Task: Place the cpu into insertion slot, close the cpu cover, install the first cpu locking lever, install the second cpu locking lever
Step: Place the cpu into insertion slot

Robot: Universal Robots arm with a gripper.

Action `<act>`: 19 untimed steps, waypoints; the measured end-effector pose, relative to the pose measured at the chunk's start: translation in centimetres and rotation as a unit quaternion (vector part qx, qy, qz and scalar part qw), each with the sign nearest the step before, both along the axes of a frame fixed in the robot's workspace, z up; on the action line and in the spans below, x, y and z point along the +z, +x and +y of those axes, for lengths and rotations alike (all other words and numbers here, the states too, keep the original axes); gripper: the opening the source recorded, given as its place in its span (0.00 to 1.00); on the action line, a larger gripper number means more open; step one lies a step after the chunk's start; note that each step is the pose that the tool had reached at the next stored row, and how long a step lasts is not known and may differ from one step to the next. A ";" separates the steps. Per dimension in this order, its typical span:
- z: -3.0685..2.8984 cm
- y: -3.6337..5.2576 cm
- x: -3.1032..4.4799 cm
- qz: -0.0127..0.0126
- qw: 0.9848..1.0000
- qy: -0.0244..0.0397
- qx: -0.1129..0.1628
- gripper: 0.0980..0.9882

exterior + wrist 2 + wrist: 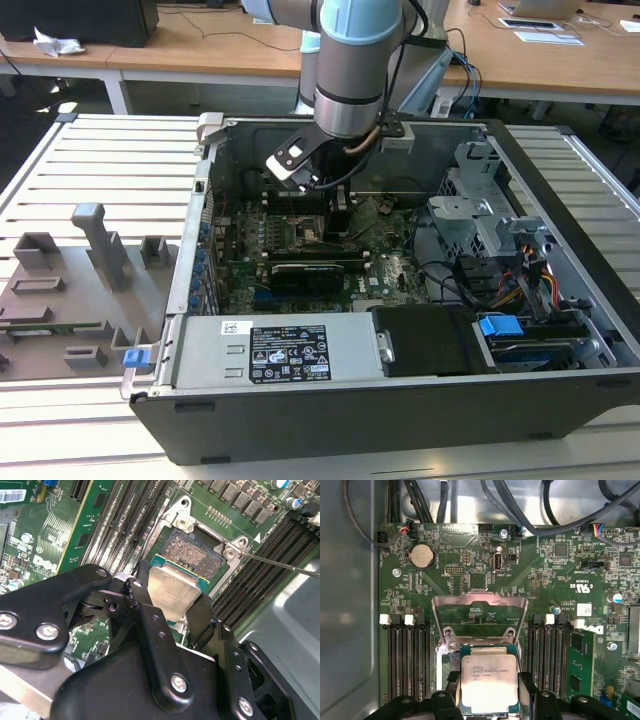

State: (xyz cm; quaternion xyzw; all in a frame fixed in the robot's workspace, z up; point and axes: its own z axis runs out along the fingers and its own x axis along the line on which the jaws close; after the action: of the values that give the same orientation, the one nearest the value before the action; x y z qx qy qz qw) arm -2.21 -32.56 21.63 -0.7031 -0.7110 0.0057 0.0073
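My gripper [172, 592] is shut on the cpu [175, 587], its black fingers [150, 615] clamping two opposite edges. The chip's silver-grey top [487, 677] faces the camera in the first wrist view. In the second wrist view it hangs a little over the near side of the insertion slot [192, 555], whose black contact field is bare beyond it. The cpu cover [480, 598] stands swung up and open behind the socket. A thin locking lever rod [280, 562] sticks out from one socket corner. In the exterior view the gripper [338, 215] reaches down onto the motherboard [380, 260] inside the open case.
Long black memory slots [405, 660] flank the socket on both sides. Cables [530, 510] hang along the case wall by the board. A power supply [270, 350] and a drive cage [480, 210] crowd the case. Grey fixtures [90, 260] stand on the table at the exterior view's left.
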 end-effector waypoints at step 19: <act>0.48 -1.39 -0.88 0.000 1.000 0.000 -0.001 0.50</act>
State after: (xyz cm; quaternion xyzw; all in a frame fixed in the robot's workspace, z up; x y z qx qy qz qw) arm -3.60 -32.07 20.75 -0.7037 -0.7104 0.0054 0.0073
